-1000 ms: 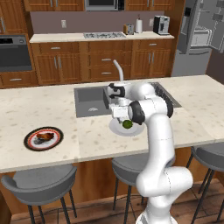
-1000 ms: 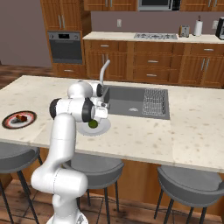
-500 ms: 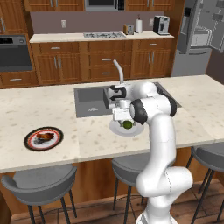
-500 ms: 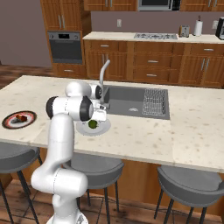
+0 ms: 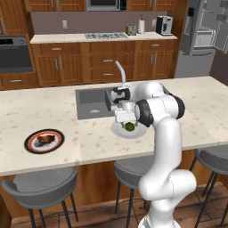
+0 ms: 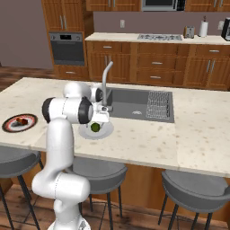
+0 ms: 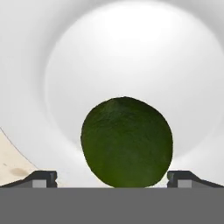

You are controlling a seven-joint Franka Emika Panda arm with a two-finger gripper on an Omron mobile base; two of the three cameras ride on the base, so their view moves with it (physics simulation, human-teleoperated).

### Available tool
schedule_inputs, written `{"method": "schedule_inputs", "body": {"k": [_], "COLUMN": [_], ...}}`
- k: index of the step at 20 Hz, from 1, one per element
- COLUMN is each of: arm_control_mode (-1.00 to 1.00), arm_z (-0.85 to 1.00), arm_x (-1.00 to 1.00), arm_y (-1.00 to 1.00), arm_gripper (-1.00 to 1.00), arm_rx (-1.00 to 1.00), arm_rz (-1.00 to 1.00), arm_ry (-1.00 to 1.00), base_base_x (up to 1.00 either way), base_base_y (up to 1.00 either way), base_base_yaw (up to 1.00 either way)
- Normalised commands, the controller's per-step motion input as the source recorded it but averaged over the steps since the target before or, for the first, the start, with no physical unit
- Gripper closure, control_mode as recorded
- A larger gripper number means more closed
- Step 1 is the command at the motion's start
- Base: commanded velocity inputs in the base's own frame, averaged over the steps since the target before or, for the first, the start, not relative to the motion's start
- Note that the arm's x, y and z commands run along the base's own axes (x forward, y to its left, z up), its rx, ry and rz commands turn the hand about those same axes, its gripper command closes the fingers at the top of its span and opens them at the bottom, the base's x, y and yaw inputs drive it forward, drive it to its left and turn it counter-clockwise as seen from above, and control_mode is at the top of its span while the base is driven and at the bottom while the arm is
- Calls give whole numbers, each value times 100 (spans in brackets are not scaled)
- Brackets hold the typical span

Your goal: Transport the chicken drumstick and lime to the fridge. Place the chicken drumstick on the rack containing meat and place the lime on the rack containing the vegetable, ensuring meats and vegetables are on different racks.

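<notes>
Speckled cream stone tops the bench (image 5: 58, 107) in the left base view, and on it we see the lime (image 5: 129, 126) sitting in a shallow white plate (image 5: 121, 132) just in front of the grey sink (image 5: 91, 102). Our gripper (image 5: 126, 119) hangs right over the lime, pointing down at it. Well apart to the left, near the bench's front edge, the chicken drumstick (image 5: 45, 139) lies on a dark-rimmed plate (image 5: 32, 144). At the upper right of the room we see the fridge (image 5: 202, 35) with its door open.

From the right base view we see the same layout from further right — the lime (image 6: 95, 127) in the white plate (image 6: 105, 132), with the gripper (image 6: 97, 117) directly above it and the tall faucet (image 6: 106, 78) just behind. The chicken drumstick (image 6: 19, 121) rests on its dark-rimmed plate (image 6: 9, 127) at the far left of the bench (image 6: 202, 121).

Looking along the hand, we see the lime (image 7: 127, 142) large and dark green against the white plate (image 7: 131, 52), lying between the two fingertips (image 7: 41, 177), one on each side. The gripper (image 7: 113, 178) stands fully spread, wider than the lime, and it holds nothing — we see a gap between each tip and the fruit.
</notes>
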Motion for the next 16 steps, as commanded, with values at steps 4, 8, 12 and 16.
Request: {"method": "schedule_inputs", "body": {"k": [4, 8, 12, 16], "arm_control_mode": [-100, -100, -100, -100], "arm_z": [-16, -18, -3, -4], "arm_x": [0, 9, 18, 3], "arm_y": [0, -1, -11, -1], "arm_gripper": [-100, -100, -100, -100], "arm_rx": [0, 0, 4, 3], "arm_rz": [3, 6, 8, 6], "arm_ry": [-18, -15, -9, 0], "base_base_x": [0, 0, 0, 0], "base_base_y": [0, 0, 0, 0], "base_base_yaw": [0, 0, 0, 0]}}
